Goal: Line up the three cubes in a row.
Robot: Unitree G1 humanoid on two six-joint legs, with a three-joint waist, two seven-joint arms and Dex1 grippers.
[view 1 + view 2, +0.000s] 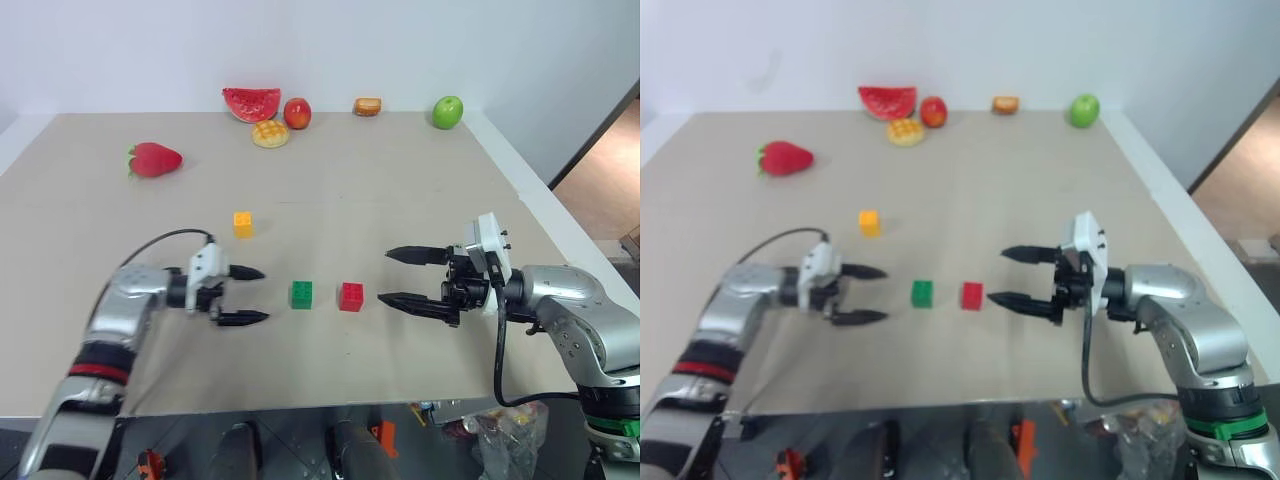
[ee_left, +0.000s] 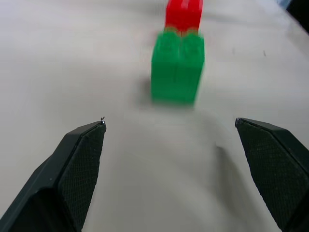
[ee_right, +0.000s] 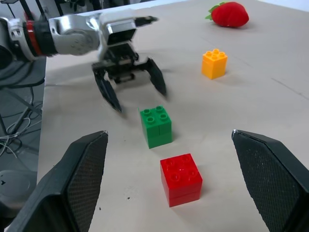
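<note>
Green and red studded plastic brick cubes [image 1: 301,294] [image 1: 351,296] sit side by side near the middle of your beige bench [image 1: 400,200], a small gap between them. Your yellow studded cube [image 1: 243,223] lies apart, toward the far edge and the left. Your left gripper [image 1: 247,295] hovers just beside the green cube, jaws wide and empty. Your right gripper [image 1: 400,277] faces the red cube, jaws spread wide, holding nothing.

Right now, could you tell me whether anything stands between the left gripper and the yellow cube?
Nothing visible does. The open left gripper has bare table up to the yellow cube; the green cube sits off to its side.
</note>
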